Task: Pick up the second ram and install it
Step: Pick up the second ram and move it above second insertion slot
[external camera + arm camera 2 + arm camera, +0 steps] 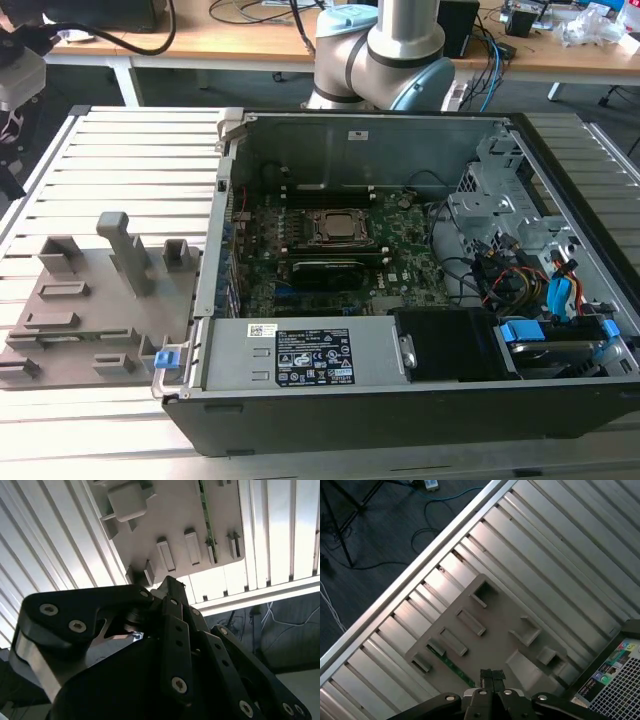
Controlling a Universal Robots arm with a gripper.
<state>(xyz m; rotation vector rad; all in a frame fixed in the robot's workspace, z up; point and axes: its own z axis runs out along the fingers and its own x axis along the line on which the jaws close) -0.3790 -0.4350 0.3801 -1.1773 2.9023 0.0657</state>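
Green second ram [448, 662] sits slotted in the grey holder [497, 612], at nine o'clock of the computer case [400, 418] in the exterior view; your gripper [492, 674] hangs above, fingers together, empty.

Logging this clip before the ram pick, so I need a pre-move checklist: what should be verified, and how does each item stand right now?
1. Second ram sits in the gray fixture: ok.
2. Gripper empty: ok, nothing between the fingers.
3. Jaws open for a grasp: not ok, they are shut.
4. Gripper clear of the ram: ok, it hovers above the fixture, apart from the stick.
5. Computer case open, motherboard exposed: ok.
6. Free memory slot on the motherboard: cannot tell.
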